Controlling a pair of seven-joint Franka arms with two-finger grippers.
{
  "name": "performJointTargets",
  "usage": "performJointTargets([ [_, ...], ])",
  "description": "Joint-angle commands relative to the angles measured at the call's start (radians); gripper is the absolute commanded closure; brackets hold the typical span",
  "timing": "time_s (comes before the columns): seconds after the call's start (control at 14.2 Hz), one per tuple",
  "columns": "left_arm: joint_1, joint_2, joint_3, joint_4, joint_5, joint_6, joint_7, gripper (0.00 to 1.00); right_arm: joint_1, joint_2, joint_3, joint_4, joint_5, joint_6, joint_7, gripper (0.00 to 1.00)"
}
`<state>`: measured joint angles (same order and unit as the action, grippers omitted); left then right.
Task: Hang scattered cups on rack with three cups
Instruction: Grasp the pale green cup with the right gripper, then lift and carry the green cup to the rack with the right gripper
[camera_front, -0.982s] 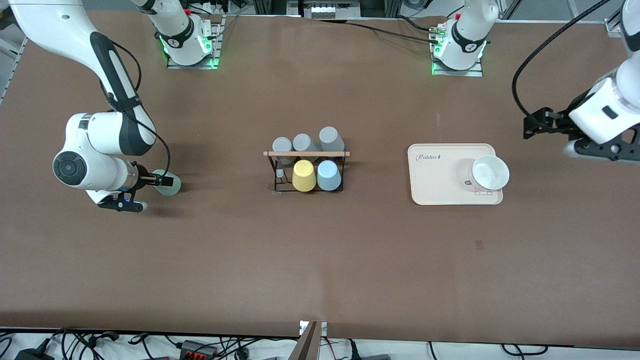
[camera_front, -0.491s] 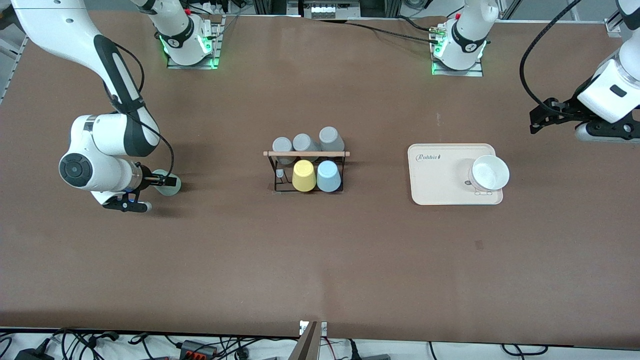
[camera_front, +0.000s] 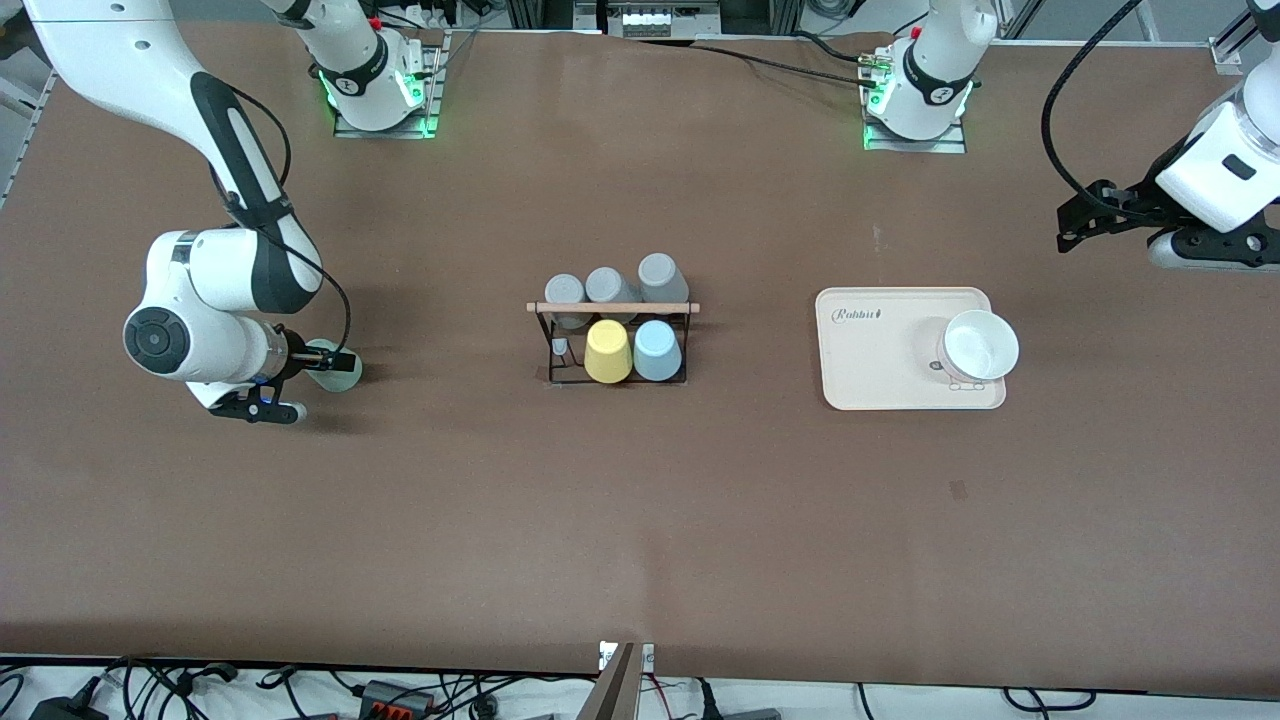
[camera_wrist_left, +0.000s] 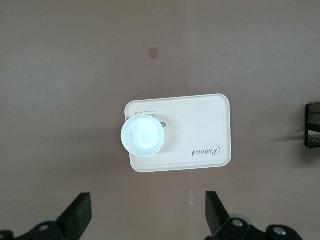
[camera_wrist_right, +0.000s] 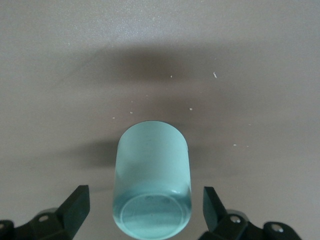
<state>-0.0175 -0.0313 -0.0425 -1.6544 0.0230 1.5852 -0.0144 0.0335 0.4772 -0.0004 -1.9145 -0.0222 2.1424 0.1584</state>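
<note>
The left gripper (camera_front: 1068, 232) has drifted up and off toward its counter end, jaws apart and empty. The right gripper (camera_front: 322, 360) stays low with jaws spread around the mint-green cup (camera_front: 335, 366), barely shifted.

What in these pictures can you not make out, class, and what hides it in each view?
- Mint-green cup, front view: the right gripper covers much of it.
- Rack, front view: hanging cups hide most pegs; left wrist view: cut off by the edge.
- White bowl on the beige tray: any contents, too washed out.
- Left gripper, front view: fingers too small; left wrist view shows them spread.
</note>
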Motion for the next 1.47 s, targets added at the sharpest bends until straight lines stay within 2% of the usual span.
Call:
performJointTargets([
  [0.0,-0.004,0.008,0.001,0.028,-0.015,-0.025,-0.012,0.00,-0.001,0.009,0.002,-0.017,0.005,0.019,0.012,0.00],
  [0.14,-0.013,0.008,0.000,0.030,-0.014,-0.028,-0.012,0.00,-0.001,0.012,0.002,-0.017,0.005,0.014,0.013,0.00],
  [0.21,-0.015,0.008,-0.002,0.030,-0.014,-0.028,-0.012,0.00,0.000,0.011,0.002,-0.017,0.005,0.008,0.013,0.11],
  [0.28,-0.013,0.008,-0.001,0.030,-0.014,-0.028,-0.012,0.00,0.000,0.008,0.002,-0.017,0.005,0.005,0.013,0.32],
  [0.35,-0.012,0.008,0.000,0.030,-0.015,-0.028,-0.012,0.00,0.000,0.008,0.002,-0.015,0.005,0.004,0.013,0.47],
  [0.42,-0.012,0.010,0.000,0.030,-0.015,-0.028,-0.012,0.00,-0.001,0.006,0.002,-0.012,0.004,0.004,0.012,0.56],
  [0.56,-0.013,0.010,0.000,0.031,-0.014,-0.028,-0.012,0.00,0.002,0.000,0.003,-0.011,0.004,0.001,0.012,0.70],
  [0.77,-0.010,0.010,0.000,0.030,-0.015,-0.028,-0.009,0.00,0.026,-0.026,0.005,0.057,0.004,-0.074,0.010,0.74],
  [0.98,-0.012,0.010,0.000,0.031,-0.015,-0.028,-0.012,0.00,0.081,-0.028,0.005,0.265,0.007,-0.275,0.012,0.74],
  [1.05,-0.012,0.010,0.000,0.031,-0.014,-0.028,-0.012,0.00,0.095,-0.026,0.005,0.320,0.033,-0.312,0.012,0.74],
  [1.19,-0.012,0.010,0.000,0.031,-0.014,-0.028,-0.012,0.00,0.140,-0.026,0.003,0.389,0.102,-0.323,0.003,0.74],
  [1.4,-0.012,0.010,0.000,0.031,-0.014,-0.028,-0.012,0.00,0.225,-0.020,0.003,0.433,0.105,-0.325,0.067,0.76],
])
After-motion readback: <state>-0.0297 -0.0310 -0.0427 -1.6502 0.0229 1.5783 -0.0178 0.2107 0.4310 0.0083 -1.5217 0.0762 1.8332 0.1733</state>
